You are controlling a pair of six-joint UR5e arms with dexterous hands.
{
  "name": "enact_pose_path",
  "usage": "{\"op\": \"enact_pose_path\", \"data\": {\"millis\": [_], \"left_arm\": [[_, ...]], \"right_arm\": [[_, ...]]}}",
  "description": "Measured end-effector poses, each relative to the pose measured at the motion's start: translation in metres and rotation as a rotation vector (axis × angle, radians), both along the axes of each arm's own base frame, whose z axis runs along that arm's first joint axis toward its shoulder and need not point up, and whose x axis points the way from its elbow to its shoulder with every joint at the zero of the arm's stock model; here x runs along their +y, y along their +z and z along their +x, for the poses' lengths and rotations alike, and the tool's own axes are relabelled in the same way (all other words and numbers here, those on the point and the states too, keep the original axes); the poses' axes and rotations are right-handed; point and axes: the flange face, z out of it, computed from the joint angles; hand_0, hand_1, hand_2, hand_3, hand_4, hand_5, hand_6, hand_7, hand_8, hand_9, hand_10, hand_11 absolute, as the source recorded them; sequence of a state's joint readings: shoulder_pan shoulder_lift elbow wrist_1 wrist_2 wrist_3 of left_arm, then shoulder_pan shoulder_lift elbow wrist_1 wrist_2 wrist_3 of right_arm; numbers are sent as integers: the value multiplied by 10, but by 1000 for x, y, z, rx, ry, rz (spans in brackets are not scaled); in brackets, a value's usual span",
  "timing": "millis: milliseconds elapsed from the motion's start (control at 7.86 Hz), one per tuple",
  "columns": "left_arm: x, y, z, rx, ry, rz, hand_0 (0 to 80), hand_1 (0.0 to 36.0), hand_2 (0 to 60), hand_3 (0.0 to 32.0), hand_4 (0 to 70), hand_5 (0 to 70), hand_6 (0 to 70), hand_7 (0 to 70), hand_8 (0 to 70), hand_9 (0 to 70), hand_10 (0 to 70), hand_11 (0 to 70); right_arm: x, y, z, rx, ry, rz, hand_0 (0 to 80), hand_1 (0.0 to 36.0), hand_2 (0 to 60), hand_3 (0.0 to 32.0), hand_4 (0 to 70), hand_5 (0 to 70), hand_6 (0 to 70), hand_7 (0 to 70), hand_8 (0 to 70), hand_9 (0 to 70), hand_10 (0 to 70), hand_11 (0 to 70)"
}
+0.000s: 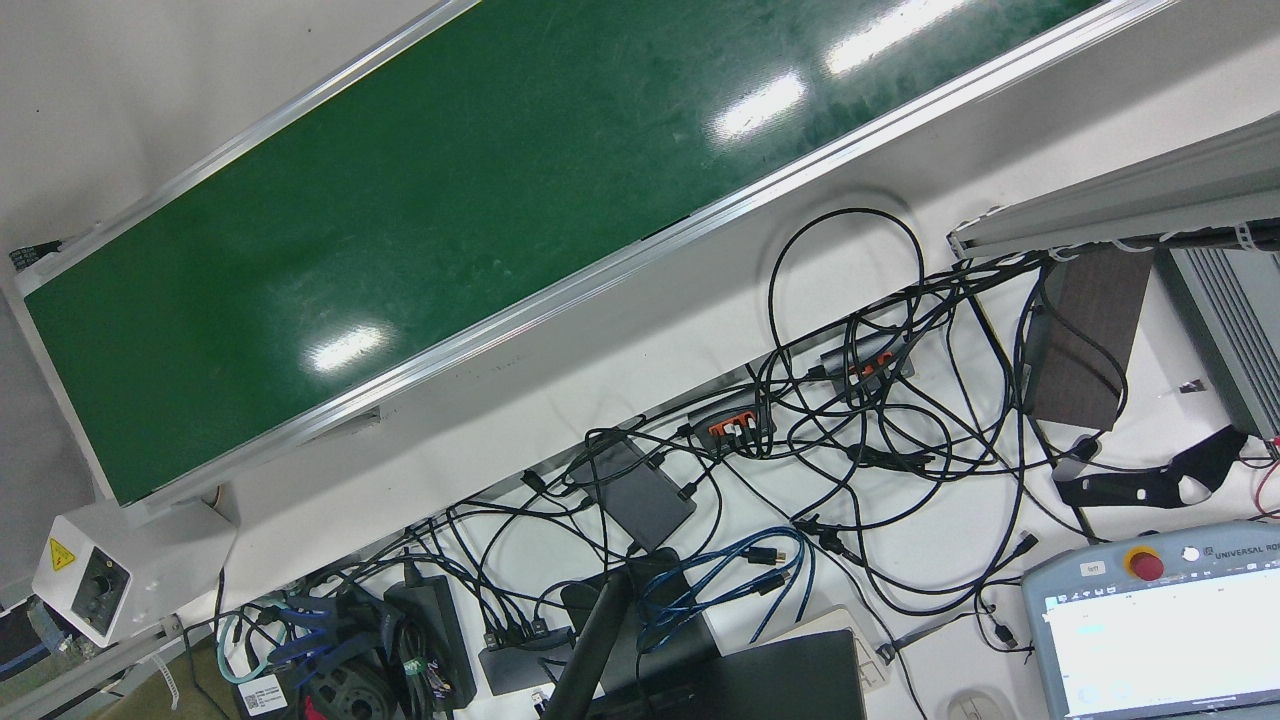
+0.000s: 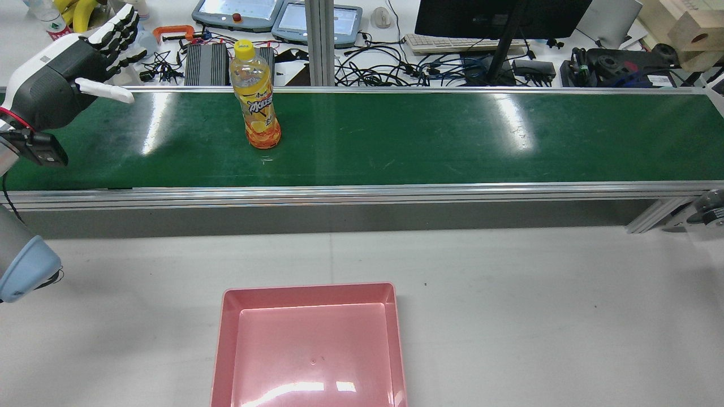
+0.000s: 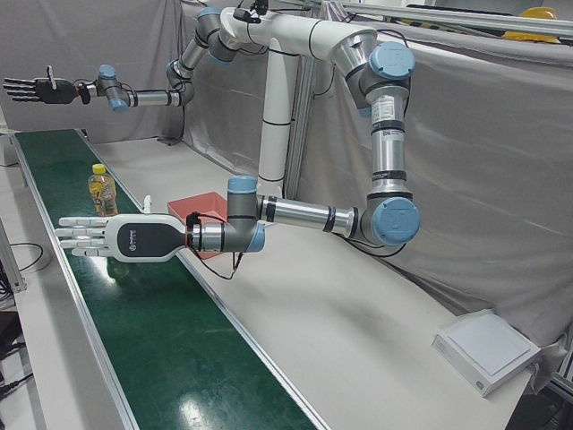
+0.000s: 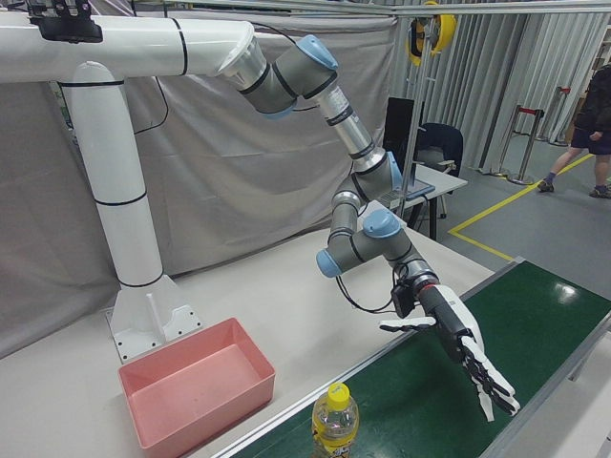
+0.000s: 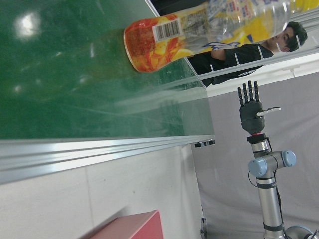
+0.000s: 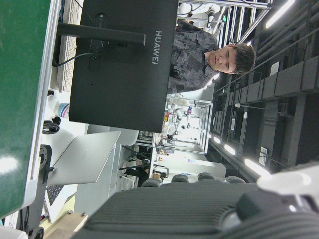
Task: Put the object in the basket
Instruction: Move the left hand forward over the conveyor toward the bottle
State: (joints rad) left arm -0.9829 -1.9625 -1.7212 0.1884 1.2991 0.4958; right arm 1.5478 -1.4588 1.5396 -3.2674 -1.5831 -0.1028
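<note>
An orange juice bottle with a yellow cap (image 2: 255,102) stands upright on the green conveyor belt (image 2: 452,141), left of centre in the rear view and nearer the belt's far edge. The pink basket (image 2: 224,339) sits at the bottom centre of that view on the white table. It is on the near side of the belt, well apart from the bottle, and has nothing in it. The left hand (image 2: 73,62) hangs over the belt in the upper left corner of the rear view, well to the left of the bottle. Its fingers are stretched out flat and spread and hold nothing. In the right-front view the same hand reaches out over the belt at lower right, palm turned sideways, with the bottle at the bottom edge beside it and not touching it. The right hand (image 3: 36,90) shows small at the upper left of the left-front view, far down the belt. It too is spread wide and empty. The right hand's own camera looks past the belt's edge to a dark Huawei monitor (image 6: 119,64) and a person (image 6: 199,55) behind it.
</note>
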Motion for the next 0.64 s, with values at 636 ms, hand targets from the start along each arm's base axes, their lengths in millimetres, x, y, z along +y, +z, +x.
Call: {"op": "enact_pose_path", "data": {"millis": [636], "left_arm": [[18,-21,41,5,61,-14,453,97,0,0,0,11,0,0,0,21,56,95]], "right_arm": [[0,0,0,0,0,1,0,0,0,0,0,0,0,0,0,0,0,0]]}}
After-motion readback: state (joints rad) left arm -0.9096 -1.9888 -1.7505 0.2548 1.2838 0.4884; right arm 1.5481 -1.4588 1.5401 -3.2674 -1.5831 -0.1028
